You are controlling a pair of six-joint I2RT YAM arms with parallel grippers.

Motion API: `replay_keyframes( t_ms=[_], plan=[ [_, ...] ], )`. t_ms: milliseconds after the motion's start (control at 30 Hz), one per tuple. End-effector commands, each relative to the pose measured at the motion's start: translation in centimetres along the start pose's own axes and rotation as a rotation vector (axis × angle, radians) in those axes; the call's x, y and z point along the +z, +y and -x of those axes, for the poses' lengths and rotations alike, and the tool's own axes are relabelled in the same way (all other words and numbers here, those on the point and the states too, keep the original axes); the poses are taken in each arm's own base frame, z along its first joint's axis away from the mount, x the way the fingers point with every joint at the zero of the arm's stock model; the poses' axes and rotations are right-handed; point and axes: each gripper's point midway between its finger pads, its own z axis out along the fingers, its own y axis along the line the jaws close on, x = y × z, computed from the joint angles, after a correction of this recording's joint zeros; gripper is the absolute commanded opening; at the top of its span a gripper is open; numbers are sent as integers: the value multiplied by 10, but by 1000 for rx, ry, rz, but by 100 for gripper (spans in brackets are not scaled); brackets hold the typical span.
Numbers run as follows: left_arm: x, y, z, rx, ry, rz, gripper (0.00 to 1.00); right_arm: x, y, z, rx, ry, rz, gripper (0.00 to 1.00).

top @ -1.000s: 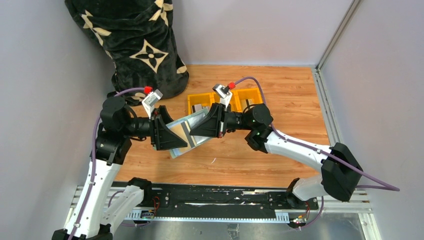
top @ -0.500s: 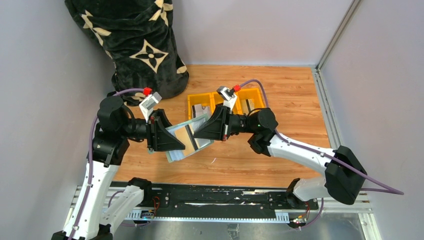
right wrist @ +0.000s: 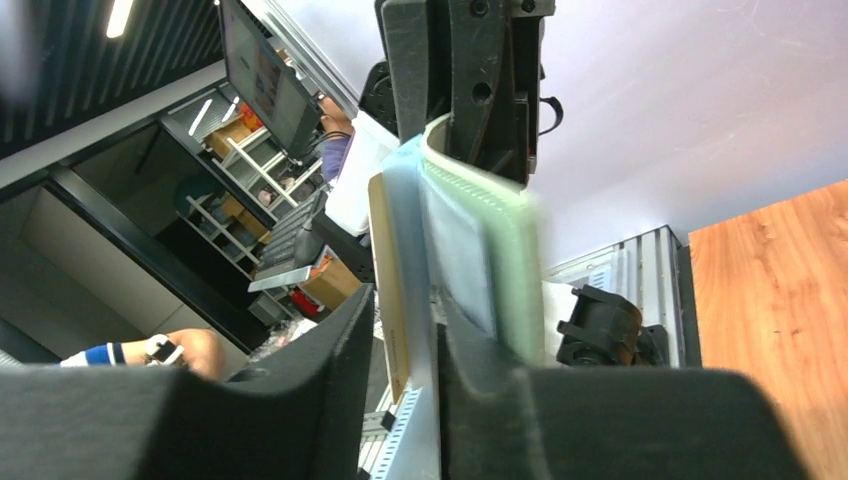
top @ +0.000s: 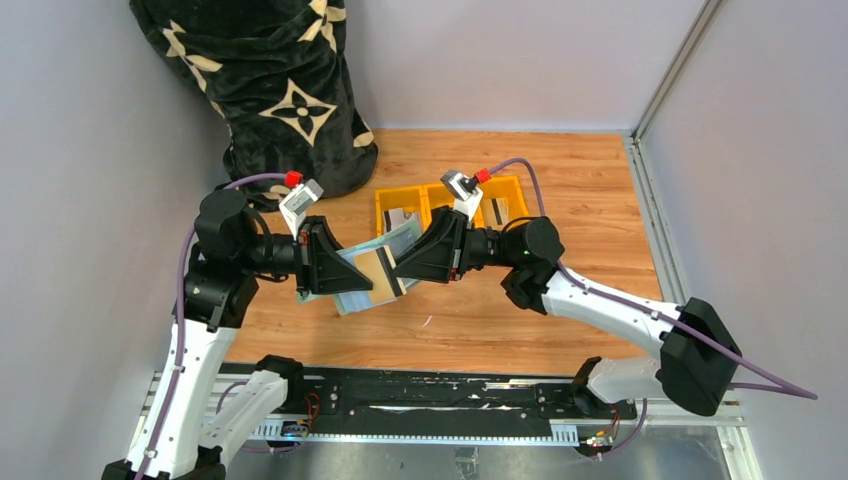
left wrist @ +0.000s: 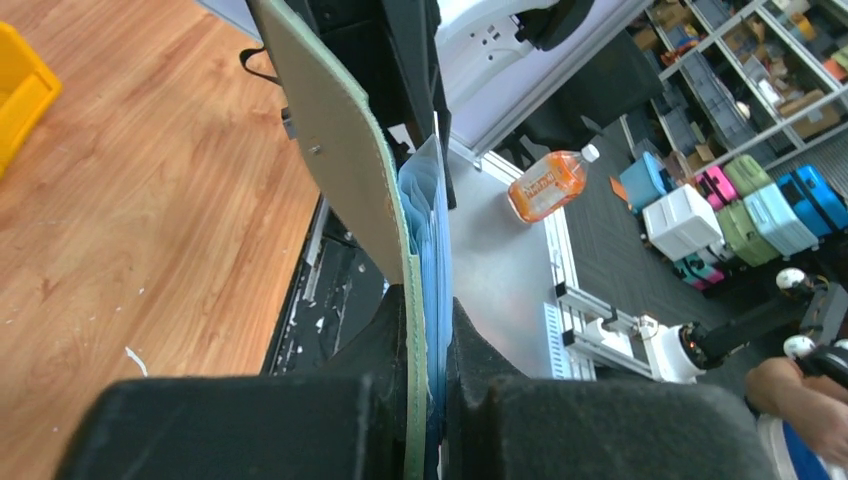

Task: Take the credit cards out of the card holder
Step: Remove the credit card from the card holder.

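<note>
The card holder point(top: 352, 290) hangs above the surface point(top: 560, 200), clamped in the left gripper point(left wrist: 428, 320). A tan card point(top: 374, 270), already in view a second ago, now stands out of it, between the right gripper's parted fingers. With that arm drawn back rightward, I judge this card is coming free.

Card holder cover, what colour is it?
The card holder is sage green; clearest from the left wrist view.

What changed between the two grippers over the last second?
The right gripper, opening around a tan card, drew back toward the robot's right, so the card now shows partly pulled from the card holder. The left gripper closed on the card holder, shifting only slightly. The yellow tray did not move.
</note>
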Motion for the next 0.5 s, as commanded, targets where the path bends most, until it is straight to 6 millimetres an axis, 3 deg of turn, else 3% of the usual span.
replay_keyframes(
  t_ms=[0,100,200,400,467],
  plan=[
    [1,-2,9,24,-35,27,0,8,-1,-6,-9,23,16,35],
    [1,-1,11,24,-46,36,0,12,-2,-7,-9,38,26,45],
    [1,-1,11,34,-49,44,0,14,-3,-6,-10,44,30,43],
    [0,4,9,22,-43,66,0,4,-3,1,-43,33,-12,2],
    [0,6,9,30,-42,77,0,-2,-4,5,-63,22,-49,0]
  ],
)
